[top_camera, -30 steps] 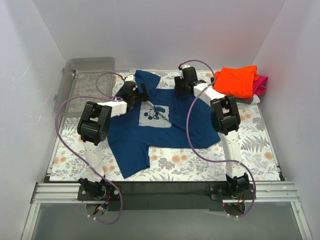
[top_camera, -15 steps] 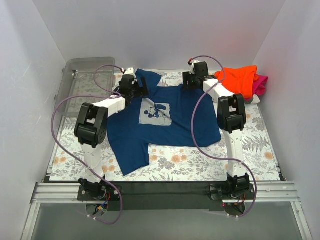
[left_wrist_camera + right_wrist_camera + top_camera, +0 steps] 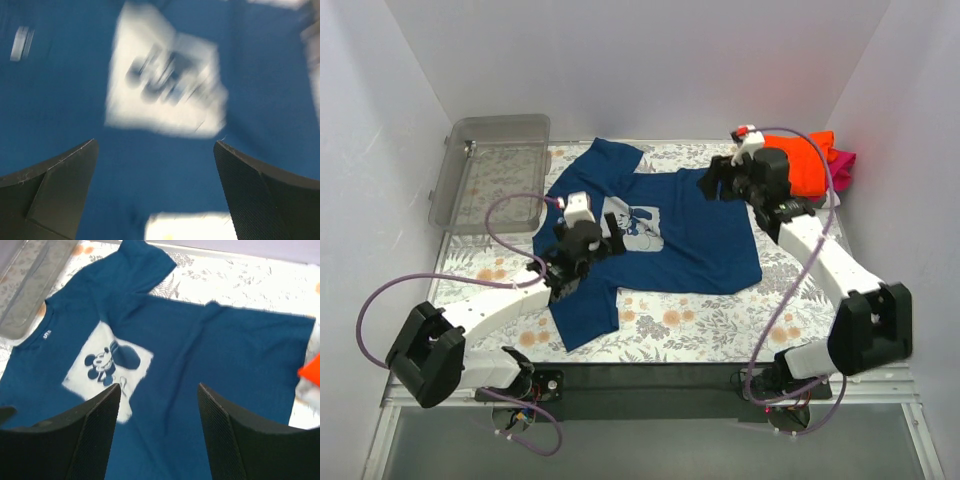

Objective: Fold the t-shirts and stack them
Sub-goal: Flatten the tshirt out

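A navy t-shirt (image 3: 670, 240) with a pale cartoon print (image 3: 638, 226) lies spread face up on the floral table; in the right wrist view the navy t-shirt (image 3: 210, 345) fills most of the picture. Folded orange (image 3: 805, 160) and magenta (image 3: 842, 165) t-shirts sit piled at the back right. My left gripper (image 3: 613, 224) hovers open over the shirt's left side beside the print, nothing between its fingers (image 3: 55, 185). My right gripper (image 3: 715, 182) hangs open above the shirt's far right part, empty, and its view looks down over the print (image 3: 107, 365).
A clear plastic bin (image 3: 490, 165) stands at the back left, its corner also in the right wrist view (image 3: 30, 295). White walls close in the table on three sides. The orange pile's edge (image 3: 310, 371) shows at the right of the right wrist view.
Both grippers have left the shirt's far edge. The left arm swung back toward me and rose over the shirt's left side; the right arm lifted away rightward. The right jaws widened slightly.
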You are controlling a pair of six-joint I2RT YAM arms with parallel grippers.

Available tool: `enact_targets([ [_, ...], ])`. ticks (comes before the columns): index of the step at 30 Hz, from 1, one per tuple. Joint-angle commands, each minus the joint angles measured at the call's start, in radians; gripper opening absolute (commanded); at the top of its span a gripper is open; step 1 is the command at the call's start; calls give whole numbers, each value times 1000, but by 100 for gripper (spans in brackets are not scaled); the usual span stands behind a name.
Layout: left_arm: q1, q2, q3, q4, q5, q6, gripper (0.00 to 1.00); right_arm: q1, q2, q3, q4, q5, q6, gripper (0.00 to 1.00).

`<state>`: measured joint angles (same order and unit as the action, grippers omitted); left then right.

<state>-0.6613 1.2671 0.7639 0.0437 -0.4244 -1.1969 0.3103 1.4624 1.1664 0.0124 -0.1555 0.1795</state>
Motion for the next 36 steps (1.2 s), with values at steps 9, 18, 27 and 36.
enact_targets([
  [9,-366,-149,-92,-854,-511,-869,92,0,-390,-358,35,137,5,60],
  [18,-572,26,-4,-1356,-400,-1451,98,0,-432,-398,23,151,3,60],
  [27,-586,-251,-142,-1174,-297,-1360,95,-2,-393,-386,24,163,2,60],
  [36,-587,-399,-308,-955,-174,-1379,79,-2,-367,-379,24,166,2,60],
])
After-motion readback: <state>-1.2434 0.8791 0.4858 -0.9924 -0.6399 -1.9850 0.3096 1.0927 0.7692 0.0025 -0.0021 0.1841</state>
